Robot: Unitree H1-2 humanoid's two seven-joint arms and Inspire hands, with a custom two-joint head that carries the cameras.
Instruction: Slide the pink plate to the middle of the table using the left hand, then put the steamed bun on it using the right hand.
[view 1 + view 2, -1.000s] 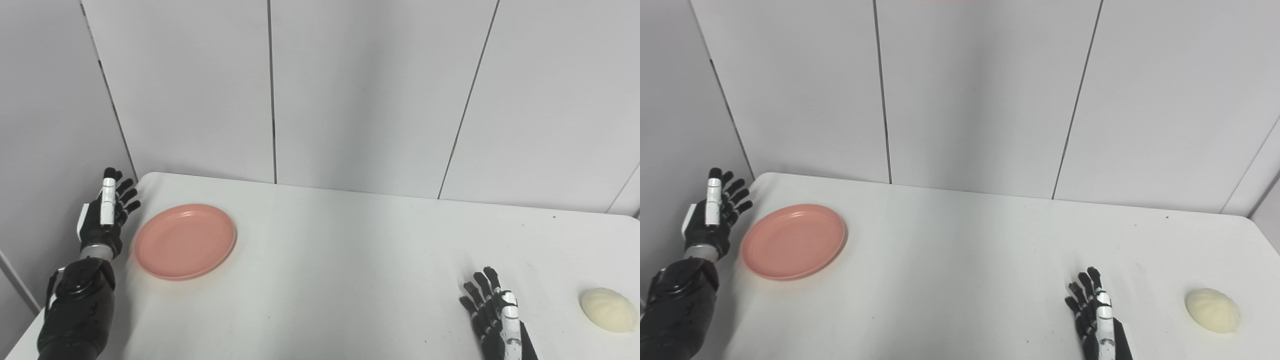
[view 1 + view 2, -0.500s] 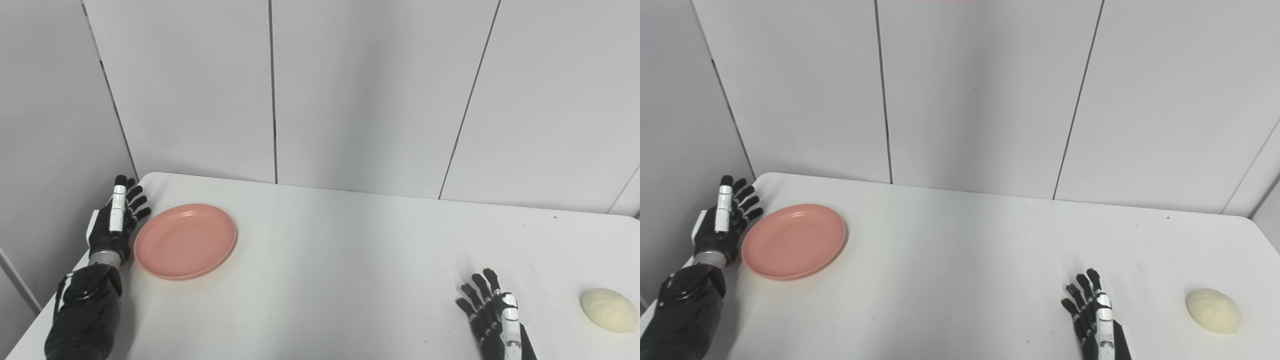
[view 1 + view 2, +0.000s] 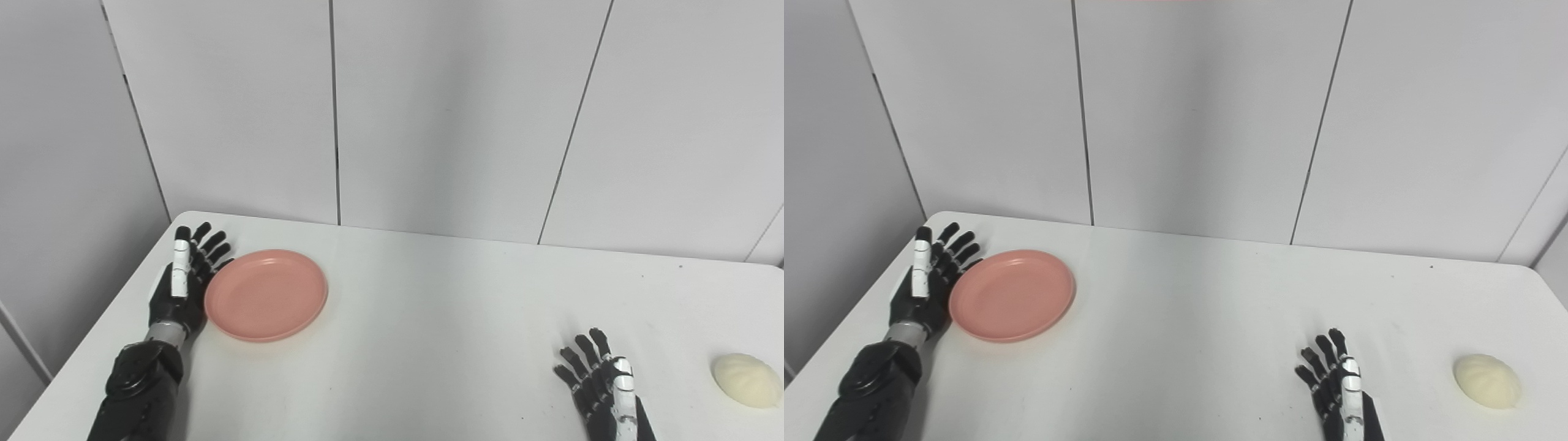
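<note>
left eye view: our left robot hand (image 3: 182, 283) stands edge-on, fingers spread and holding nothing, against the pink plate's (image 3: 266, 294) left rim so it can push it sideways. plate sits far-left on the bench (image 3: 429, 318). our right robot hand (image 3: 603, 389) waits open and empty near the steamed bun (image 3: 745, 379).

Two side-by-side head cameras look down and forward, sharing the whole table (image 3: 429, 318) and wall.
</note>
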